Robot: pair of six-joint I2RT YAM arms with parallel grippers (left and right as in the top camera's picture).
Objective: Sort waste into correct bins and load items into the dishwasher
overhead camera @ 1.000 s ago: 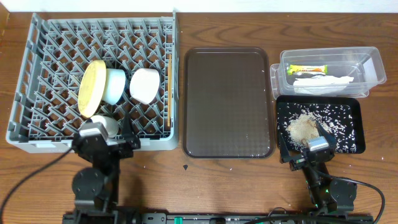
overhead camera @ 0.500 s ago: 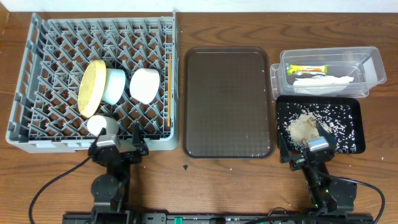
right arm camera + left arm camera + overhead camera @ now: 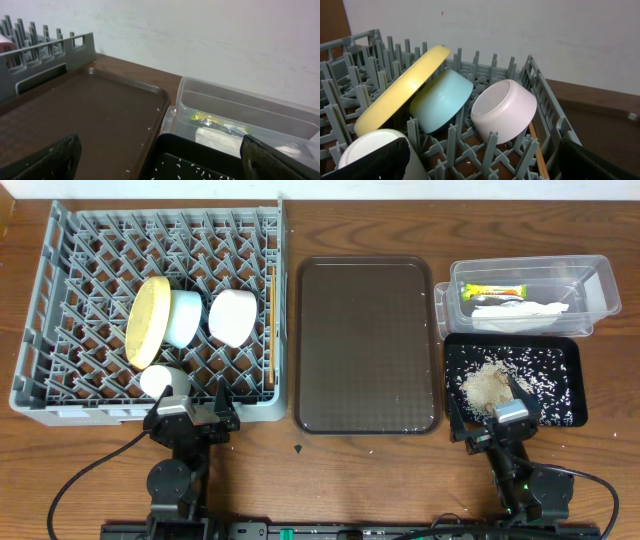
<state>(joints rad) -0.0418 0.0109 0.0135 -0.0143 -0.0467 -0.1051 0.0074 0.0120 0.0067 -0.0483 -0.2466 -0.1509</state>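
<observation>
chopsticks [image 3: 271, 320] lie lengthwise along the dish rack's [image 3: 80, 408] right wall, near the left gripper [image 3: 190, 408], whose jaws stand apart.

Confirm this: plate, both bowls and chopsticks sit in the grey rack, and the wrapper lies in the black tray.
Wrong on the wrapper: the overhead view shows it in the clear tub, not the black tray. The rest holds.
</observation>
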